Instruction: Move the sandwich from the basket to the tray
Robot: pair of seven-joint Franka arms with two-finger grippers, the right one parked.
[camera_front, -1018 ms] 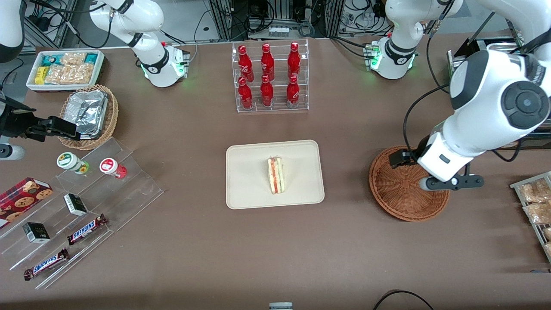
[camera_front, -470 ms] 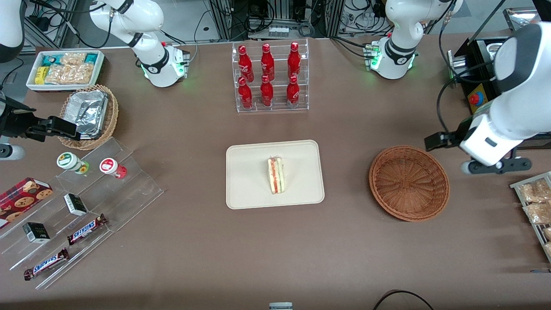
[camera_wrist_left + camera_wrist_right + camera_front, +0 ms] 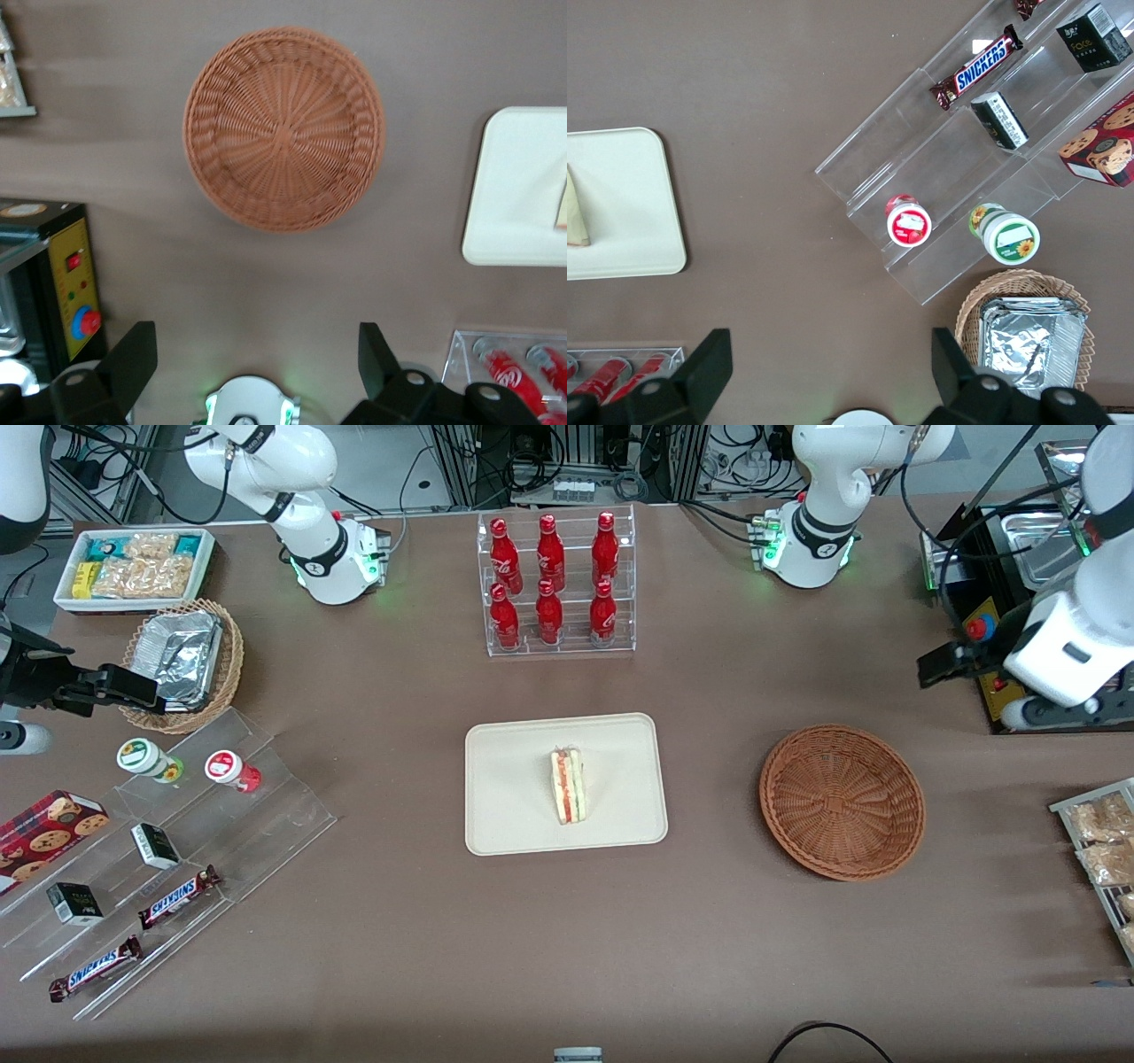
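Sandwich (image 3: 567, 786): it lies on the tray, near the tray's middle, with the red, white and green layers of its cut edge facing up. Nothing touches it.
Tray (image 3: 514, 815): the cream tray sits flat at the centre of the brown table (image 3: 673, 939). The sandwich is the only thing on it. In the left wrist view the tray (image 3: 514, 221) shows only in part.
Basket (image 3: 842, 802): the reddish-brown wicker basket stands beside the tray, toward the working arm's end of the table, with bare table between them. Only its woven bottom (image 3: 283, 133) shows inside.
Gripper (image 3: 252, 359): the gripper hangs in the air, farther from the front camera than the basket and more toward the working arm's end. Its two fingers (image 3: 133, 359) stand wide apart and hold nothing.
Bottle rack (image 3: 556, 584): a clear rack holds six red bottles in two rows. It stands farther from the front camera than the tray.
White bin (image 3: 133, 567): it holds packaged snacks, toward the parked arm's end.
Tan basket (image 3: 232, 669): crumpled foil lies in it, just nearer to the front camera than the white bin.
Clear step shelf (image 3: 283, 806): it carries two small cups, small dark boxes and two chocolate bars.
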